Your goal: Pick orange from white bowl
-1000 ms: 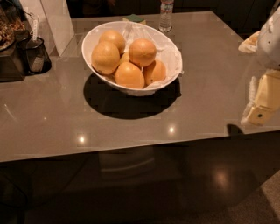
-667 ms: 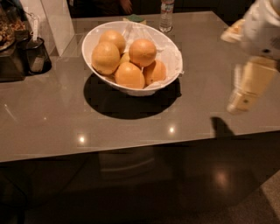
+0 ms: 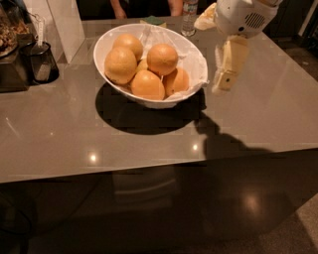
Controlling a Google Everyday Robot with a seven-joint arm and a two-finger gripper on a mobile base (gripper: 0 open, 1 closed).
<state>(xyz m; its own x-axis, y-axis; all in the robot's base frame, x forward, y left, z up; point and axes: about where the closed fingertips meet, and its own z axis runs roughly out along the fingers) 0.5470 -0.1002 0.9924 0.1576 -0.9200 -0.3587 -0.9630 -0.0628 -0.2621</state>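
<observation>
The white bowl (image 3: pixel 101 46) stands on the grey table at the back middle, lined with crumpled white paper (image 3: pixel 195 60). Several fruits are piled in it. The topmost deep orange (image 3: pixel 162 58) sits in the middle, with two more deep oranges in front (image 3: pixel 148 84) and to the right (image 3: pixel 175 81). Paler yellow-orange fruits (image 3: pixel 120 64) lie on the left side. My gripper (image 3: pixel 222 85) hangs from the white wrist (image 3: pixel 241 17) just right of the bowl, beside its rim and above the table, touching nothing.
A clear water bottle (image 3: pixel 189 15) stands behind the bowl. A black holder with a utensil (image 3: pixel 42 62) and a tall white panel (image 3: pixel 64 25) are at the back left. A person's arms (image 3: pixel 144 6) show at the far edge. The table's front edge (image 3: pixel 149 171) crosses the middle.
My arm has swung in from the right edge of the view, leftward and toward the back, and now hangs next to the bowl. The bowl and fruits have not moved.
</observation>
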